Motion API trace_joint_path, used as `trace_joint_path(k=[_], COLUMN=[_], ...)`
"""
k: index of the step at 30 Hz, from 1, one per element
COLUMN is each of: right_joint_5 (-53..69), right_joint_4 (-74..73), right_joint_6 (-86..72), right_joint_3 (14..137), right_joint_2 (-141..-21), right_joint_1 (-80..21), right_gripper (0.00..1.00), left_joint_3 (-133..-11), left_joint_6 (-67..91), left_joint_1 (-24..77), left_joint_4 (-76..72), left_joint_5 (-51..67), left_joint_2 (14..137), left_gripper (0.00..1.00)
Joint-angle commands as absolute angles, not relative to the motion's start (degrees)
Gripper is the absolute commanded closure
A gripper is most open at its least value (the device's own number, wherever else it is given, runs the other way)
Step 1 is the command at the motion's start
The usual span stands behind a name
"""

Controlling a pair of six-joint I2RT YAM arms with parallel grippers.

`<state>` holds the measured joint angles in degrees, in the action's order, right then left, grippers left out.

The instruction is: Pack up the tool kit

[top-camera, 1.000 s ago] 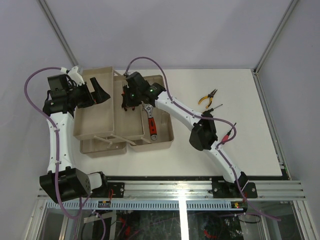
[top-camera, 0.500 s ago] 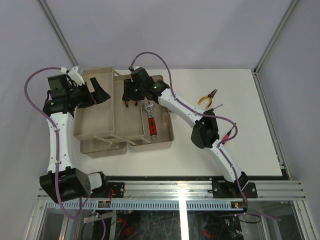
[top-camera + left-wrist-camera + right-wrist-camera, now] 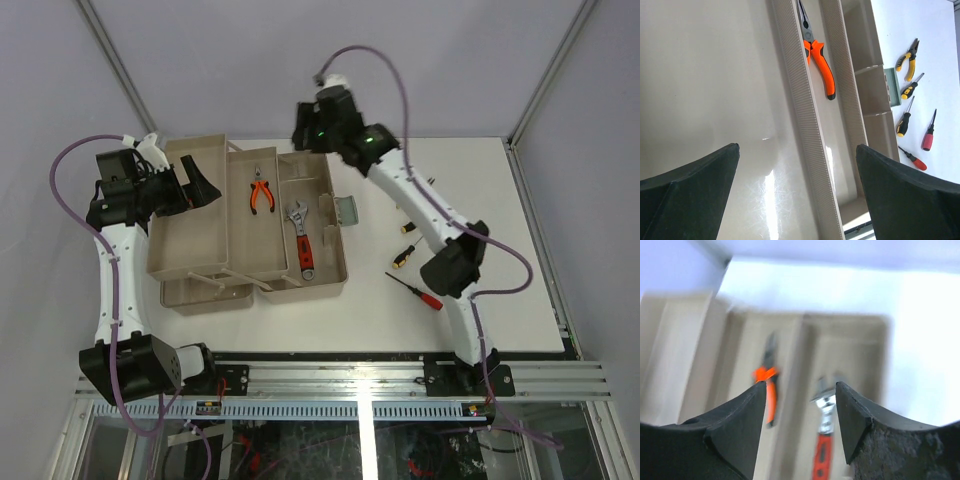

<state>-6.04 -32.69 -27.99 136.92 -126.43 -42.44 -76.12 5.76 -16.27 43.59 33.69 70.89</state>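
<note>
Orange pliers (image 3: 262, 193) and wrench (image 3: 300, 240) are in the toolbox (image 3: 335, 268) already, but the screwdrivers (image 3: 903, 125) and yellow pliers (image 3: 908, 59) are out on the table (image 3: 500, 200), with left gripper (image 3: 796, 146) spread wide and right gripper (image 3: 800, 390) partly open, both holding nothing.

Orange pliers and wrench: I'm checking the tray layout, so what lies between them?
A beige tray wall separates the orange pliers from the wrench; the top external view shows it.
</note>
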Motion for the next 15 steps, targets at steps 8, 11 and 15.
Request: trace_joint_path(k=[8,11,15], right_joint_5=[-15.07,-13.9,-13.22], right_joint_4=[-53.93,-51.41,-51.09], right_joint_6=[-32.03,-31.93,-31.65], right_joint_3=[130.3,122.1,116.71], right_joint_2=[-124.55,-124.02,-125.68], right_joint_1=[-12.82,-11.51,-11.11], right_gripper=[0.38,0.4,0.39], left_joint_3=[-76.69,-76.72,-76.64], left_joint_6=[5.71,5.58,5.14], left_joint_1=[-16.51,-16.51,-16.5], left_joint_4=[41.98,41.94,42.21], left_joint_5=[35.89,35.57,35.33], left_joint_2=[71.72,71.61,71.13], left_gripper=[0.0,0.0,0.0])
